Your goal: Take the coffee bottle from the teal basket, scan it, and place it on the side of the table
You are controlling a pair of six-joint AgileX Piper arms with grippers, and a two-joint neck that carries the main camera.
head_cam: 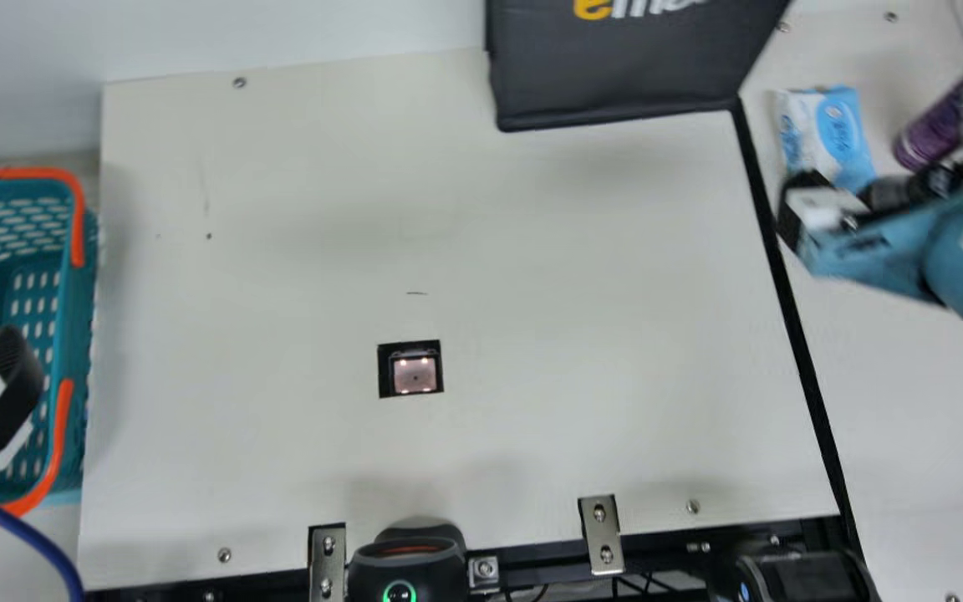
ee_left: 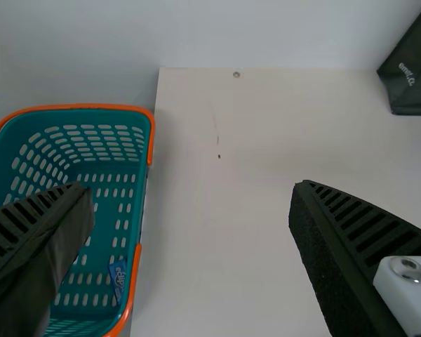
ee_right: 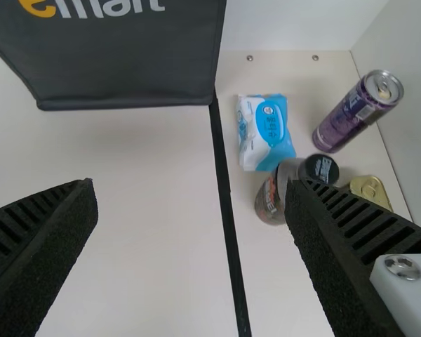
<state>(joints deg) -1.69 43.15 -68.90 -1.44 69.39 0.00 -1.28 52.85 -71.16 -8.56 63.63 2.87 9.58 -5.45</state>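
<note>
1. Nearest the camera in the right wrist view: our right gripper [ee_right: 191,184], fingers apart.
2. Coffee bottle [ee_right: 269,200] is on the side of the table, beside the blue-white packet [ee_right: 266,132]. We read placement as done; scan unconfirmed.
3. Next, we back the right arm off without nudging the bottle.
4. Left gripper [ee_left: 191,185] has fingers apart, by the teal basket [head_cam: 73,322].
5. Right finger hides part of the bottle. Gold tin [ee_right: 370,190] is partly covered. Right arm blurs in the main view.
</note>
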